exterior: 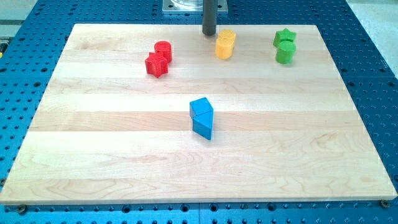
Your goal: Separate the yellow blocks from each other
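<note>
Two yellow blocks (225, 44) stand touching each other near the table's (124, 174) top edge — my tip (209, 33) sits just beside them at their ten o'clock. There is no hand, only the rod. Red blocks (158, 59) lie at the yellows' nine o'clock, green blocks (285, 46) at three — blue blocks (202, 117) at six.

A straight dark grey rod is seen entering from the top edge of the frame, slightly right of centre. It is held upright, with no visible tilt. Only its lower length is shown; the arm above it is cut off by the frame. My tip (209, 33) is set down in the upper middle of the picture, at board height.
</note>
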